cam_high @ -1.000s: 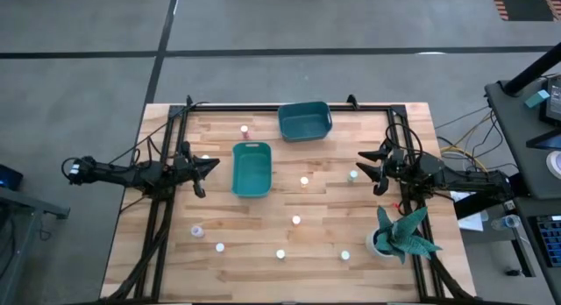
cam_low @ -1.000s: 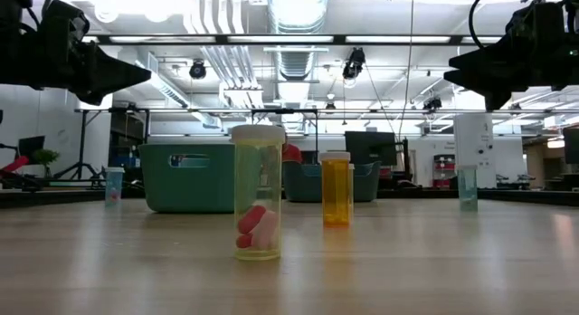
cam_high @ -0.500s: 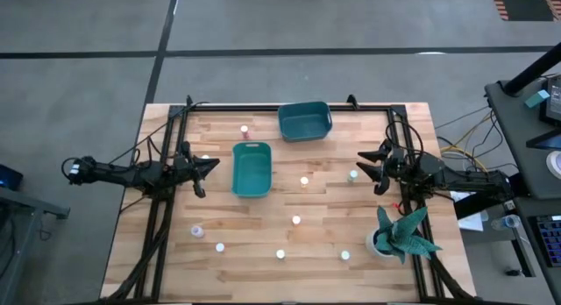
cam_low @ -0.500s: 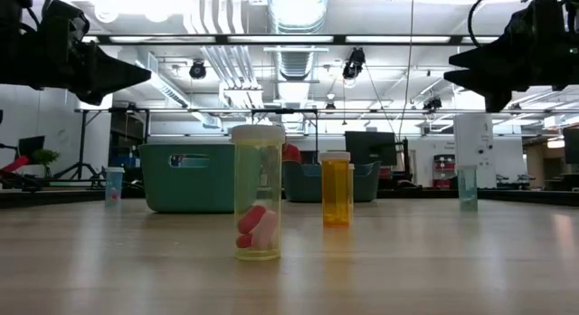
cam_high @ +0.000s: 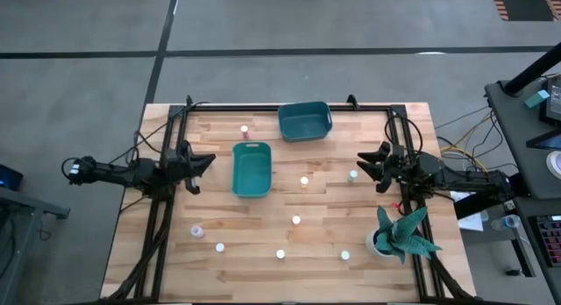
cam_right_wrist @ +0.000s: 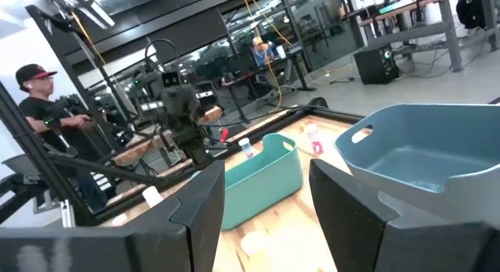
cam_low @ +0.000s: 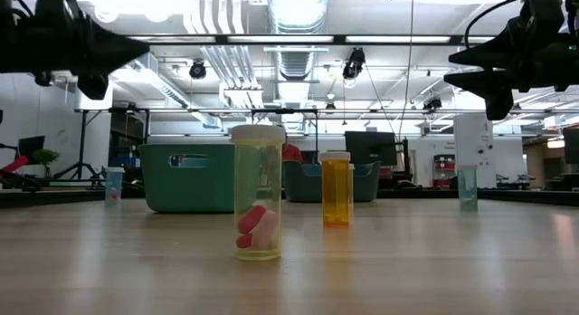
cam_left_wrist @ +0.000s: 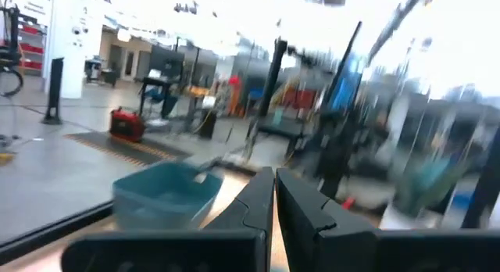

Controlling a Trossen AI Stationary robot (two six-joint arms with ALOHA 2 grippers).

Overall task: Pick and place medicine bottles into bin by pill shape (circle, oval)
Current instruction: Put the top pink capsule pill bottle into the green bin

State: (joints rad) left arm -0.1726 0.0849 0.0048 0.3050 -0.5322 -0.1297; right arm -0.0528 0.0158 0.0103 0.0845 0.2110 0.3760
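left arm: the left gripper [cam_high: 202, 159] has risen a little since a moment ago and sits higher in the low view; its fingers [cam_left_wrist: 262, 195] are pressed together with nothing between them.
right arm: the right gripper [cam_high: 369, 164] has barely shifted, hanging above the right side of the table, fingers [cam_right_wrist: 205, 195] apart and empty.
meaning: my guess is no bottle is picked yet; sorting has hardly begun, and the left arm seems to be rising rather than reaching.
bottles: the medicine bottles are scattered upright over the table, one [cam_high: 354, 174] just beside the right gripper, another [cam_high: 304, 181] mid-table, more along the near edge [cam_high: 280, 253]. from table height a clear one with pink pills [cam_low: 258, 192] and an orange one [cam_low: 336, 188] stand in front.
bins: two teal bins, one long [cam_high: 252, 168], one wide [cam_high: 305, 120], look empty from above.
surface: pale wooden table [cam_high: 333, 217], black frame around it, a plant [cam_high: 402, 234] in a white pot at the right.
room: grey concrete floor, workshop behind; a person [cam_right_wrist: 45, 108] in a cap stands beyond the table.
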